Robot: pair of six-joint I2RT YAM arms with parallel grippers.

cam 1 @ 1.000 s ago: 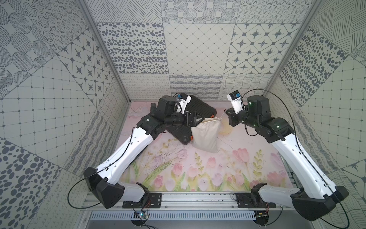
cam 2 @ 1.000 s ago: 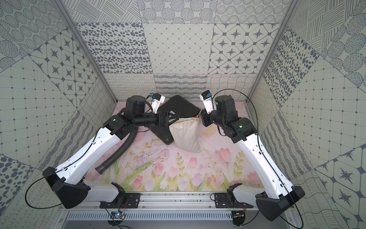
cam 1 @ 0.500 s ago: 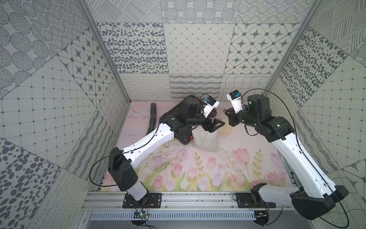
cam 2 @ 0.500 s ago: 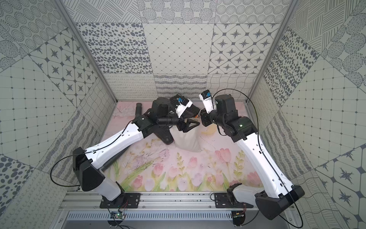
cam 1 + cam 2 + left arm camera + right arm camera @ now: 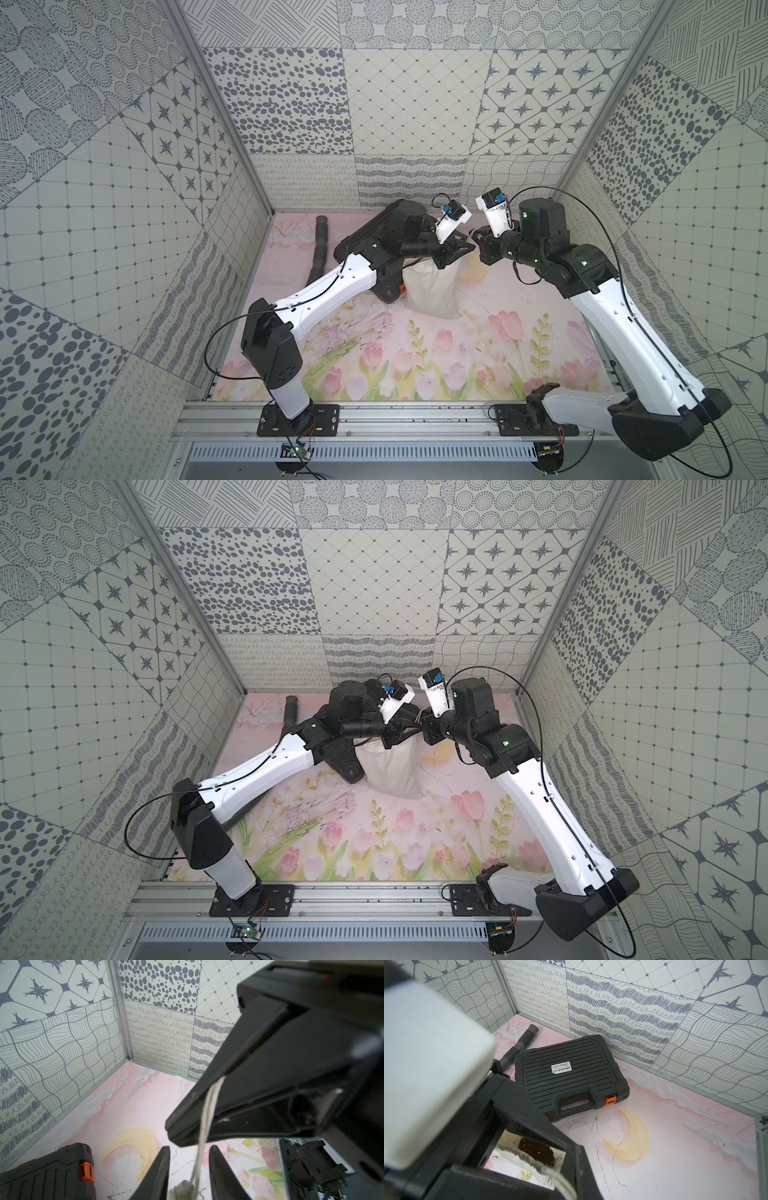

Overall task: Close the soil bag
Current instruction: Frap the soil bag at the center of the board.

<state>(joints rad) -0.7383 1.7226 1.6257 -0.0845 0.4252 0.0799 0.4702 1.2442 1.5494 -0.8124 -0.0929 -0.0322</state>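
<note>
In both top views the soil bag stands upright on the tulip-print mat, just beside a black case and toward the back wall. Above its mouth the left gripper and right gripper meet nearly tip to tip. A grey ribbed hose lies on the left arm's side.

The left wrist view shows the right gripper clamped tight on the bag's white cord. The cord drops to a knot between the left gripper's fingers, which stand apart on either side without pinching it.

The right wrist view looks into the bag's mouth, which gapes, with dark soil showing inside. A loop of cord leaves the gathered rim. Beyond lie the latched case and the hose.
</note>
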